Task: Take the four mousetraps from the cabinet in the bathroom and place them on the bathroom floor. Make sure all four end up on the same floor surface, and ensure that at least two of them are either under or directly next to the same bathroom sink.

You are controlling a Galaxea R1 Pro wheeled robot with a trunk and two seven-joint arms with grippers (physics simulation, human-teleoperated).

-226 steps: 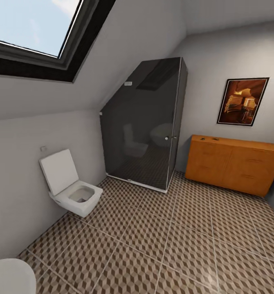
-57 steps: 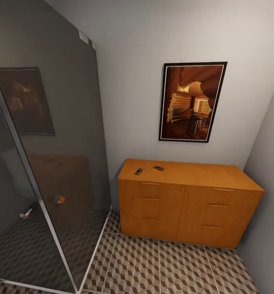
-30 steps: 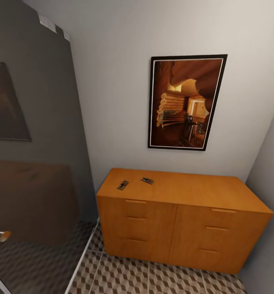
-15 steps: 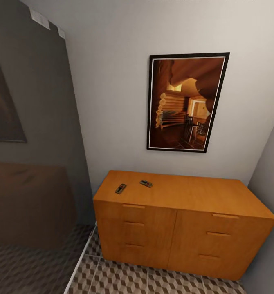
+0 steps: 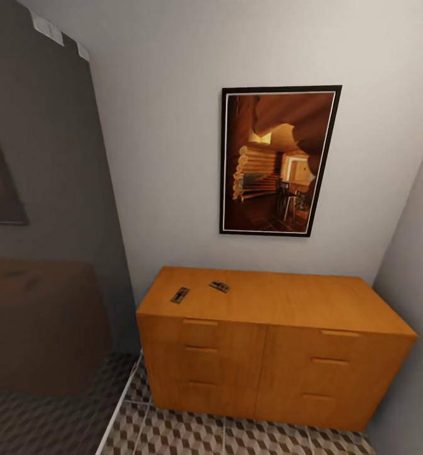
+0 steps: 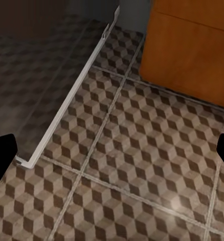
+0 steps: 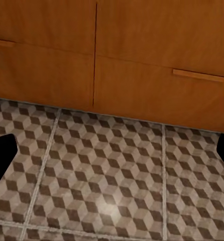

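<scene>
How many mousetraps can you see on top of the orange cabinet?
2. One mousetrap lies near the front left corner of the cabinet top. The other mousetrap lies just right of it, farther back. More may be hidden in the drawers.

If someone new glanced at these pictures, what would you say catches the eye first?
Probably the dark-framed painting of a glowing orange interior, hanging on the pale wall. Directly below stands the orange-brown cabinet, with two small mousetraps lying apart near its top's left end. The cube-patterned floor stands out too.
</scene>
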